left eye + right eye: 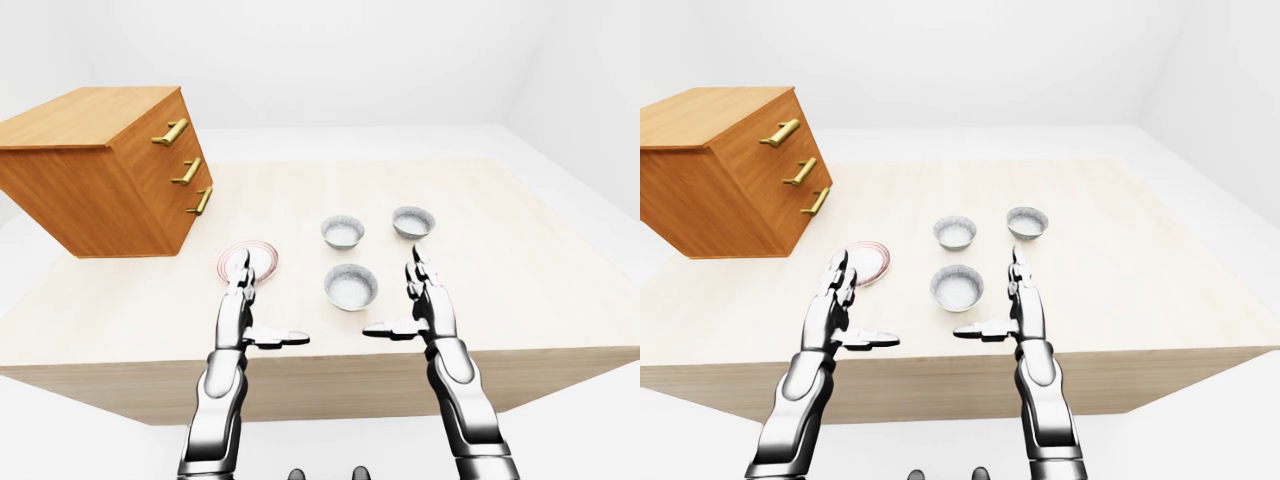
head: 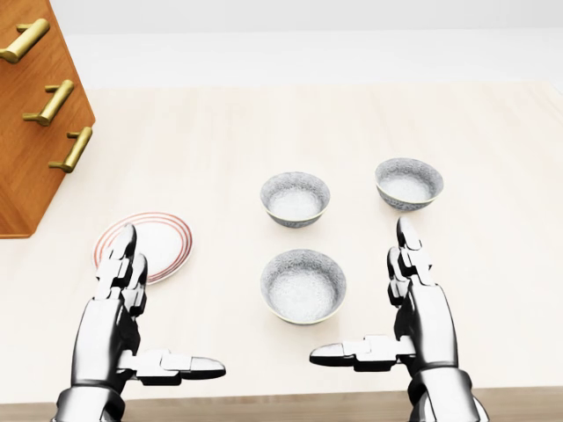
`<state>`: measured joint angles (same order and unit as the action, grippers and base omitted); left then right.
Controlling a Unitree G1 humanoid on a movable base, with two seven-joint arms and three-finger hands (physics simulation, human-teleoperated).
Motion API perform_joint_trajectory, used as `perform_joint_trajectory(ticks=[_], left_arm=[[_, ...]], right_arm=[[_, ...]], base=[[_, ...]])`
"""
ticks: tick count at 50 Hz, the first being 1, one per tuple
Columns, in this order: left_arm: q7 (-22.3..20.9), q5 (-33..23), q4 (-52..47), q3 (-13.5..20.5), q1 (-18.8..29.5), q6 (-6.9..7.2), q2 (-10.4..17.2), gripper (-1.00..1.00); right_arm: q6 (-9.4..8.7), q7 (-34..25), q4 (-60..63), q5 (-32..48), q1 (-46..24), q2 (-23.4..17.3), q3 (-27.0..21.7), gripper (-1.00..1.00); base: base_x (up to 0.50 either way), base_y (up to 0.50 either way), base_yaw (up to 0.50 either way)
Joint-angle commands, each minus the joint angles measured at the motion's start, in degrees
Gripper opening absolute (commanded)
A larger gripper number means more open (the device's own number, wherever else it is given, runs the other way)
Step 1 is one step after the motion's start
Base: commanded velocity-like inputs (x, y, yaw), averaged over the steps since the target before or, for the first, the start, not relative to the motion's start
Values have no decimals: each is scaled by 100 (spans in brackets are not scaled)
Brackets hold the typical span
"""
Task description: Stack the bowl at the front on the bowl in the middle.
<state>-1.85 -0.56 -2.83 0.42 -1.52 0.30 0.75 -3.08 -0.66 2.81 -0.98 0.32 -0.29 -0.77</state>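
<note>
left robot hand open, right robot hand open

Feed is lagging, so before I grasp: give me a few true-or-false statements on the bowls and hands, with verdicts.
The nearest bowl, middle bowl and right bowl stand apart on the table. True.
The left hand holds the nearest bowl. False: it is open and holds nothing.
The right hand is shut. False: open.
The nearest bowl lies between both hands in the head view. True.
</note>
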Motion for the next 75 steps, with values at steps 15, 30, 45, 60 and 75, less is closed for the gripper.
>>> perform_joint_trajectory(ticks=[15,30,45,60,75], left_arm=[[-551,-491,-926,192,-157,321,101,100],[-489,-650,-850,213,-271,53,107,100],[-263,-615,-777,277,-301,-212,84,100],[-224,-810,-787,260,-300,-247,126,100],[-239,-902,-796,267,-299,-249,125,100]], right_arm=[[-192,-542,703,270,68,-211,-150,100],[-192,-744,594,618,79,-238,-224,100],[-192,-681,426,933,-60,-267,-202,100],[-192,-763,46,955,-91,-301,-246,100],[-192,-733,-127,1116,-117,-316,-229,100]], base=[[0,0,0],[-10,-26,0],[-5,-14,0],[19,0,0],[24,0,0]])
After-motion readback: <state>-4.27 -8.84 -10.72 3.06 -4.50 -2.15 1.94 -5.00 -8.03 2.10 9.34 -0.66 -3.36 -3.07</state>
